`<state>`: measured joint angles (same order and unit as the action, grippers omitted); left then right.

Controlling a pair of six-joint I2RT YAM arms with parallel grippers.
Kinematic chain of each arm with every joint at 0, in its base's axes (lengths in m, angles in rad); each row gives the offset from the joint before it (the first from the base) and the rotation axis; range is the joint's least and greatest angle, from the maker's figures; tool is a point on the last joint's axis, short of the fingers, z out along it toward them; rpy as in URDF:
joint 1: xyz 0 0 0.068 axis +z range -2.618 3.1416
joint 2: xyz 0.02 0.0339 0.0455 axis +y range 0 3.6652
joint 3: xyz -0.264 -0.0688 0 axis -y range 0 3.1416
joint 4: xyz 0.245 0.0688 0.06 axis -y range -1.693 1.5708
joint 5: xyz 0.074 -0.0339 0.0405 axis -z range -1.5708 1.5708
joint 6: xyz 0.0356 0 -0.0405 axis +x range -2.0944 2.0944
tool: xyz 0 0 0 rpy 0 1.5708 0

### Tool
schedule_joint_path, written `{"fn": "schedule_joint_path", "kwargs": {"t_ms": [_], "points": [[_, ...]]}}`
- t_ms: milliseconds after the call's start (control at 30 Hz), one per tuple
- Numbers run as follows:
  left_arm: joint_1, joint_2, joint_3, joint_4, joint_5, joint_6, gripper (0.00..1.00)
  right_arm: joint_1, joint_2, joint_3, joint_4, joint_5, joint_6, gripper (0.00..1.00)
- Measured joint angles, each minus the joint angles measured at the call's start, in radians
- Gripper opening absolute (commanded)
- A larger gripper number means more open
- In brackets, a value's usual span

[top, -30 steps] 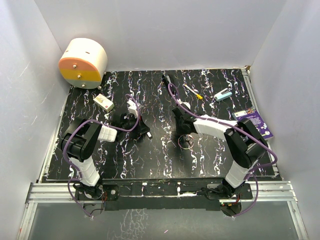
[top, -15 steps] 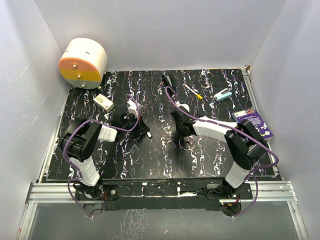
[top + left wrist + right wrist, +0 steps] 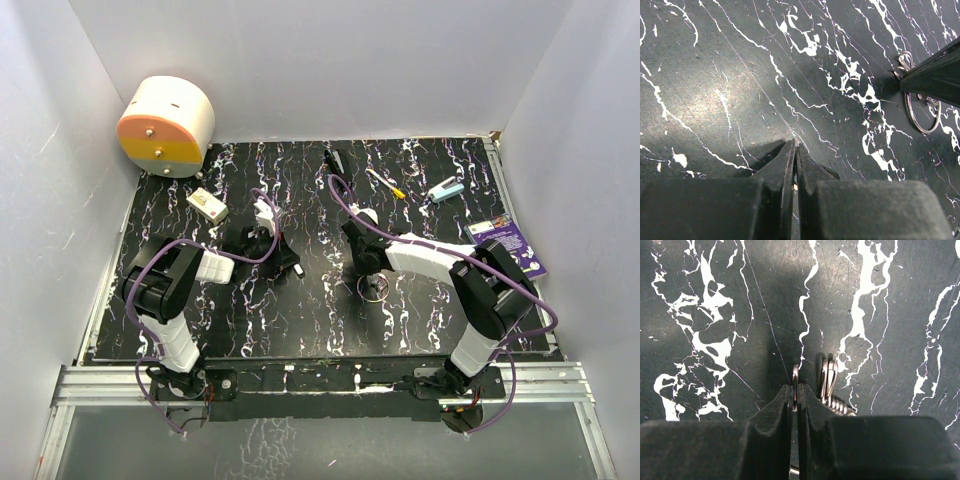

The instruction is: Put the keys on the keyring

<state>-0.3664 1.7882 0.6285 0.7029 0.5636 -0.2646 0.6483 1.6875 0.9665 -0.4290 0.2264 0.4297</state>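
The keyring (image 3: 374,288) is a thin silvery wire ring on the black marbled table, near the middle. My right gripper (image 3: 368,274) stands over it, shut on its wire. In the right wrist view the keyring (image 3: 795,374) stands edge-on between the closed fingertips. Just to its right lies a small silvery bundle with a coiled part (image 3: 829,382), probably wire loops of the keyring. From the left wrist view the keyring (image 3: 923,113) hangs below the right fingers (image 3: 936,75), with the silvery bundle (image 3: 903,61) beside them. My left gripper (image 3: 795,146) rests shut, left of the ring, apart from it.
A round white, orange and yellow container (image 3: 166,125) sits at the back left, with a small beige box (image 3: 207,205) near it. A black stick (image 3: 334,160), a yellow-handled tool (image 3: 385,183), a teal item (image 3: 447,189) and a purple booklet (image 3: 510,245) lie towards the back right.
My right gripper has shifted slightly left and down onto the keyring and closed on it. The left arm has not moved.
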Motion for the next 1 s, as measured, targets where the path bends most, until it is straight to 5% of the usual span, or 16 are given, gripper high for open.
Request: {"fn": "schedule_joint_path", "kwargs": {"t_ms": [267, 500, 733, 1000], "points": [[0.001, -0.016, 0.019, -0.054, 0.001, -0.001, 0.00, 0.001, -0.006, -0.002, -0.005, 0.000, -0.003, 0.08], [0.005, -0.108, 0.228, -0.362, 0.023, -0.006, 0.00, 0.000, -0.135, -0.067, -0.065, -0.024, -0.007, 0.08], [0.005, -0.153, 0.518, -0.671, 0.057, -0.072, 0.00, 0.001, -0.431, -0.061, -0.023, -0.131, -0.033, 0.08], [0.005, -0.123, 0.651, -0.904, 0.140, -0.311, 0.00, 0.013, -0.604, -0.040, 0.113, -0.239, -0.043, 0.08]]}}
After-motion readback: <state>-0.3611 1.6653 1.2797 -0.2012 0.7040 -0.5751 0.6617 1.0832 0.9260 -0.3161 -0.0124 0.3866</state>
